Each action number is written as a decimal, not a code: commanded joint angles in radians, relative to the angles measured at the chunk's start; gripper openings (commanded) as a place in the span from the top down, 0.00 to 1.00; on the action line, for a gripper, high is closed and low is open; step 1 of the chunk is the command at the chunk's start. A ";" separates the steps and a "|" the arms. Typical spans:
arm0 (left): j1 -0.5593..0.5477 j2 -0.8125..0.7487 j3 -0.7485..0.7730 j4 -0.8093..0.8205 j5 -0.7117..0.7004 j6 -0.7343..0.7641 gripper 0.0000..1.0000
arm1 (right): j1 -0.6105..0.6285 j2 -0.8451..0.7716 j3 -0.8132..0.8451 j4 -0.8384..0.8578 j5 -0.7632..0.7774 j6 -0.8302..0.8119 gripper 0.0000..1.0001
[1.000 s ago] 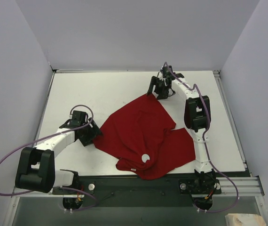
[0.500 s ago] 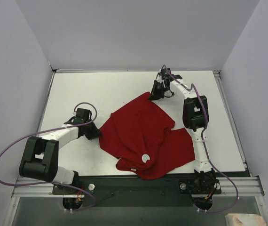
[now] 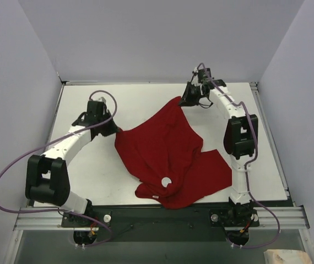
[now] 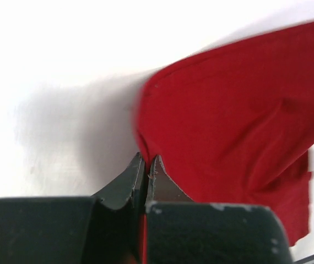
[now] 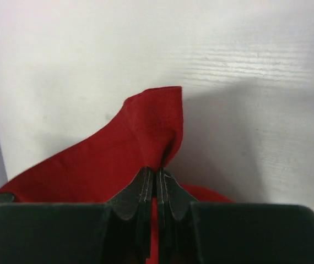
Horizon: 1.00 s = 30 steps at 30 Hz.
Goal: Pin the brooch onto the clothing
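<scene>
Two corners of the crumpled red fabric T-shirt (image 3: pixel 168 151) are held pinched in the closed left tool (image 4: pixel 146 165) and right tool (image 5: pixel 156 175) above the white desk (image 3: pixel 140 104), while the tiny round brooch (image 3: pixel 165 182) is seen lying near its front hem, roughly equidistant from both.

A white table (image 3: pixel 124 104) with a faint wood-grain surface, walled in by pale grey panels on three sides. A red T-shirt (image 3: pixel 168 154) lies rumpled across its middle and right-of-centre area, two of its edges drawn out toward the far side. A small round brooch (image 3: pixel 165 182) rests on the shirt near the front edge.
</scene>
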 commanded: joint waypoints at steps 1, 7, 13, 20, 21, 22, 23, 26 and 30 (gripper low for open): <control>0.018 -0.031 0.258 -0.013 0.029 0.080 1.00 | -0.030 -0.286 -0.015 0.017 0.017 -0.019 1.00; 0.035 -0.021 0.540 -0.082 0.066 0.120 1.00 | -0.039 -0.519 -0.056 0.063 0.053 -0.033 1.00; 0.038 -0.014 0.863 -0.173 0.087 0.154 1.00 | -0.040 -0.726 -0.087 0.129 0.090 -0.030 1.00; 0.036 -0.094 1.055 -0.245 0.095 0.222 1.00 | -0.042 -0.992 -0.237 0.276 0.116 -0.040 1.00; 0.036 -0.108 1.062 -0.266 0.098 0.244 1.00 | -0.040 -1.048 -0.257 0.292 0.118 -0.043 1.00; 0.036 -0.143 1.064 -0.272 0.096 0.251 1.00 | -0.039 -1.076 -0.276 0.307 0.119 -0.042 1.00; 0.035 -0.162 1.058 -0.277 0.098 0.260 1.00 | -0.039 -1.104 -0.315 0.338 0.119 -0.043 1.00; 0.036 -0.246 1.016 -0.280 0.099 0.286 1.00 | -0.036 -1.199 -0.365 0.382 0.123 -0.042 1.00; 0.035 -0.329 1.001 -0.285 0.099 0.300 1.00 | -0.034 -1.296 -0.406 0.407 0.103 -0.043 1.00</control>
